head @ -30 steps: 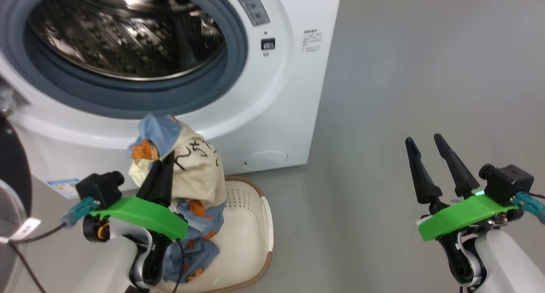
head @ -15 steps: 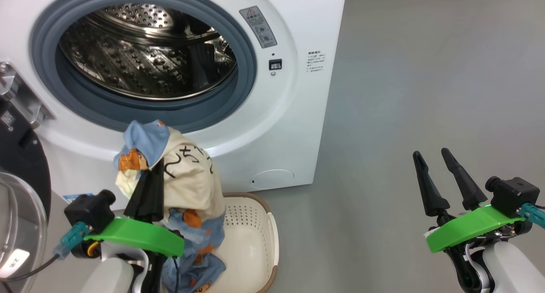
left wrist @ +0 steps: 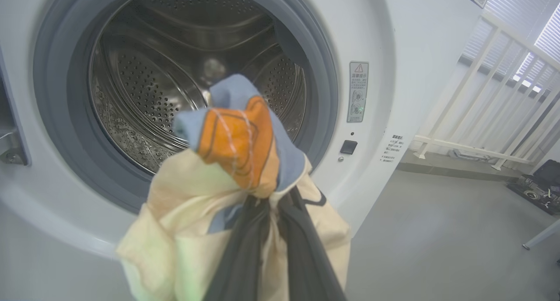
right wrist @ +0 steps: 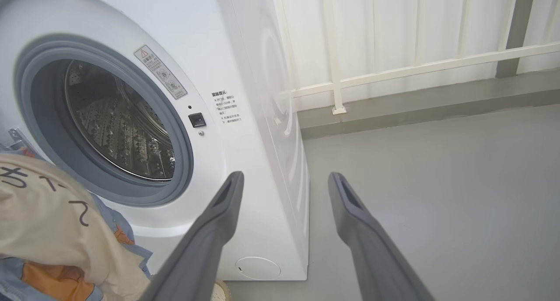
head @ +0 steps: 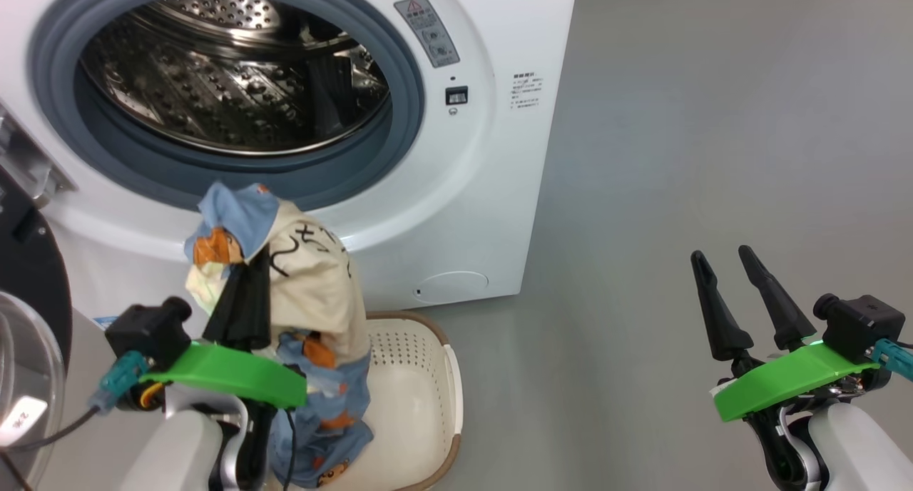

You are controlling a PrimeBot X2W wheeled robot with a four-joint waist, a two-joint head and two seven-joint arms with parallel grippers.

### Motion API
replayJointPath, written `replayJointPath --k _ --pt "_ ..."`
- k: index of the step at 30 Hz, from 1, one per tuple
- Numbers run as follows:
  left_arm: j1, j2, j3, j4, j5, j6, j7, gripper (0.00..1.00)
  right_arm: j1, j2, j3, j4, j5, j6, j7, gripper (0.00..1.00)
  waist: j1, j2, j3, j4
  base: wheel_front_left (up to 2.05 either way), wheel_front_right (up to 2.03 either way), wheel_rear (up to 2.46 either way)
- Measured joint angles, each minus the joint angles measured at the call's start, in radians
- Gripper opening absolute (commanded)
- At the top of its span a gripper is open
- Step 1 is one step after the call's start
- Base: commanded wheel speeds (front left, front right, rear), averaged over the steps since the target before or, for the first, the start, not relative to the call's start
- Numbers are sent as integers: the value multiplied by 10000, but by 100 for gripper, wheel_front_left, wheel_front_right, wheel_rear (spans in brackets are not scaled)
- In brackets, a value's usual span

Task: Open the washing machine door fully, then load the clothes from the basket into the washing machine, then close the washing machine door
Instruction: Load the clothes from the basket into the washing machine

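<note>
The washing machine [head: 471, 191] stands open, its steel drum [head: 235, 84] bare inside the grey gasket. The washing machine door [head: 28, 262] hangs swung out at the far left, black rim and glass showing. My left gripper [head: 257, 259] is shut on the clothes [head: 307, 277], a cream and light-blue bundle lifted above the basket [head: 451, 377], with its tail hanging into it. In the left wrist view the clothes [left wrist: 236, 139] bunch over the left gripper [left wrist: 269, 202] in front of the drum [left wrist: 144, 86]. My right gripper [head: 722, 255] stands open over the floor at the right, nothing between its fingers [right wrist: 210, 231].
Grey floor [head: 677, 155] stretches open to the right of the machine. A white railing [right wrist: 393, 69] runs along the wall behind it. Dark items [left wrist: 538, 187] lie on the floor far right in the left wrist view.
The head view has shifted. My left gripper, still holding the bundle, now sits slightly higher and further left against the drum opening. The right gripper keeps its pose.
</note>
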Motion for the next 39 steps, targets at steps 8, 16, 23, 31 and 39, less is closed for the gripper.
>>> replayJointPath --k 8,16,23,31,39 --pt "-1115 -58 136 1072 194 -199 -6 0 -74 -33 54 -84 -2 0 0 100 0 0 500 -171 0 0 0" --pt "-2720 -347 489 2673 339 -614 -40 0 -420 -113 119 -265 -21 0 0 100 0 0 1084 -328 0 0 0" --pt "-4372 -554 644 4184 635 -813 -88 0 -655 -192 153 -385 -90 0 0 100 0 0 1715 -409 0 0 0" --pt "-6805 -548 848 6077 865 -1064 -92 0 -1430 -268 109 -807 -282 0 0 100 1 0 2934 -540 0 0 0" --pt "-8596 -211 1327 7039 1045 -1344 -94 0 -1931 -136 38 -1127 -385 0 -2 100 1 0 4392 -802 0 0 0"
